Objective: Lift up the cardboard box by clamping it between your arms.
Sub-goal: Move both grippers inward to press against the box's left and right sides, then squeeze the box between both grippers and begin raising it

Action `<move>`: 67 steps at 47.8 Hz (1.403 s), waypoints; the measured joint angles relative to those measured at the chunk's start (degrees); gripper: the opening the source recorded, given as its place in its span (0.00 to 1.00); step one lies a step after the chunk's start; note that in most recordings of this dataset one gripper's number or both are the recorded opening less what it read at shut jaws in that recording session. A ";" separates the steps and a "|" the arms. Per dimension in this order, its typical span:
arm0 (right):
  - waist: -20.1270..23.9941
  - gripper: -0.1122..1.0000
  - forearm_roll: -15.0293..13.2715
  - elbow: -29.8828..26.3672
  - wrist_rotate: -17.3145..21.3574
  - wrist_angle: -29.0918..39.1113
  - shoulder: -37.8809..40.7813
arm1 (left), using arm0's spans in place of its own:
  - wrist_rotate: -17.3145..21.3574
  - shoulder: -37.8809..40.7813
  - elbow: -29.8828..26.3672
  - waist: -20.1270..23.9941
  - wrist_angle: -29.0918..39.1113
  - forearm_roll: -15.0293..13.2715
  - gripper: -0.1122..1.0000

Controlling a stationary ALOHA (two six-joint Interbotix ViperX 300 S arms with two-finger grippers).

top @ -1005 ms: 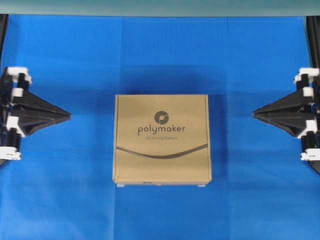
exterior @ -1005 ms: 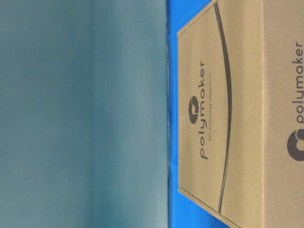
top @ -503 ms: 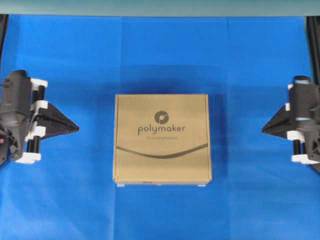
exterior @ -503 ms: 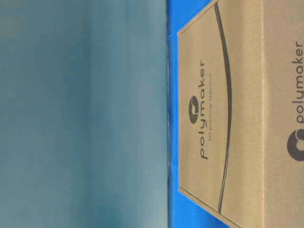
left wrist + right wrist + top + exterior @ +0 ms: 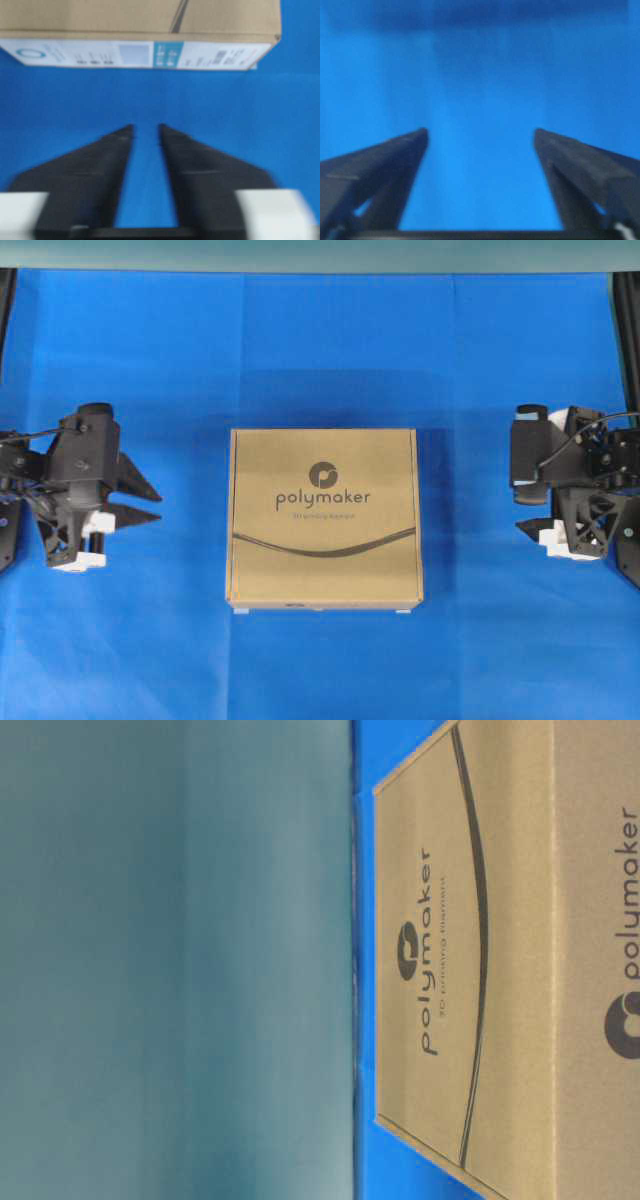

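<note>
The cardboard box (image 5: pixel 323 518), flat, brown and printed with a "polymaker" logo, lies flat in the middle of the blue cloth; the table-level view shows it close up (image 5: pixel 470 960). My left gripper (image 5: pixel 148 502) is left of the box, pointing at it and well apart from it. In the left wrist view its fingers (image 5: pixel 146 127) stand a narrow gap apart with only cloth between them, and the box's labelled side (image 5: pixel 135 54) lies ahead. My right gripper (image 5: pixel 520 505) is right of the box, also apart from it. Its fingers (image 5: pixel 480 132) are spread wide over bare cloth.
The blue cloth (image 5: pixel 320 360) covers the whole table. A grey-green wall (image 5: pixel 320 252) runs along the back edge and fills the left half of the table-level view (image 5: pixel 170 960). Dark frame posts (image 5: pixel 626 320) stand at the far corners.
Both arms have moved inward toward the box and turned at the wrist. Both grippers have gone from shut to open, the right wider than the left.
</note>
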 measured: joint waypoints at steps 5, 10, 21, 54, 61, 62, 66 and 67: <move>0.00 1.00 0.00 0.00 -0.09 -0.26 1.32 | -0.35 2.20 0.18 0.00 -1.05 -0.09 0.76; -0.09 0.99 0.00 -0.09 -0.09 -2.02 2.64 | -1.05 4.75 0.62 0.88 -4.39 0.00 0.89; 0.00 0.99 0.00 0.00 0.00 -11.34 8.70 | -1.14 11.78 1.05 3.25 -12.66 -0.09 0.88; -0.09 0.99 0.00 -9.05 -1.14 -22.50 29.00 | -1.14 27.77 -7.21 3.34 -13.62 0.00 0.88; 0.18 0.99 0.00 -10.37 -1.32 -23.47 30.59 | -0.79 28.74 -8.53 3.25 -13.54 0.00 0.88; 0.26 0.99 0.00 -10.46 -1.41 -23.55 30.76 | -0.70 28.92 -8.88 3.25 -13.45 -0.09 0.88; 0.35 0.99 -0.18 -10.72 -1.58 -23.82 31.29 | -0.62 29.27 -9.49 3.25 -12.57 0.00 0.88; 0.35 0.99 -0.26 -10.81 -1.85 -23.99 31.46 | -0.53 29.36 -9.67 3.34 -12.39 -0.09 0.88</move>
